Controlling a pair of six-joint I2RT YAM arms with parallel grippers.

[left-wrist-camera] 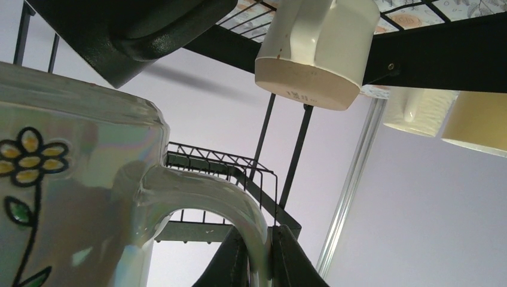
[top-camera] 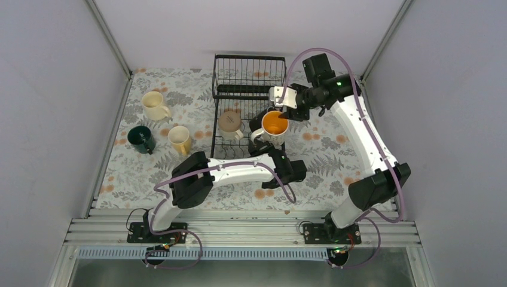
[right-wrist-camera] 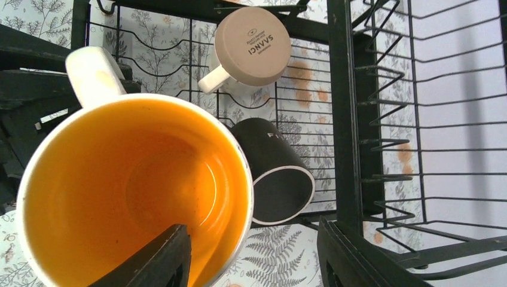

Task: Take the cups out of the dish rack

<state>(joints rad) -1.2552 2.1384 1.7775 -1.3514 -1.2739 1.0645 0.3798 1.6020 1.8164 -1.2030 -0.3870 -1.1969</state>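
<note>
1. The orange-lined mug [top-camera: 275,123] stood upright at the near right corner of the dish rack [top-camera: 239,91], over the end of its flat tray, with both grippers on it. Whether it rested on the wires or hung just above them could not be told.
2. The left gripper [left-wrist-camera: 263,251] came in from the near side and was pinched tight on the mug's handle.
3. The right gripper [right-wrist-camera: 250,236] straddled the mug's rim with its jaws apart. One finger was down inside the orange interior, and the other was outside, clear of the wall.
4. There were six mugs in all: three at the rack and three on the table [top-camera: 335,143].
5. On the flat tray, a beige mug [top-camera: 230,124] sat upside down. A black mug [top-camera: 258,118] lay on its side just beside the orange-lined mug, on its left side.
6. Left of the rack, a cream mug [top-camera: 154,105] stood toward the far left corner. A dark green mug [top-camera: 141,138] and a pale yellow mug [top-camera: 179,139] stood side by side nearer the arms.
7. The rack's raised basket rose beyond the black mug, close by the right gripper.
</note>
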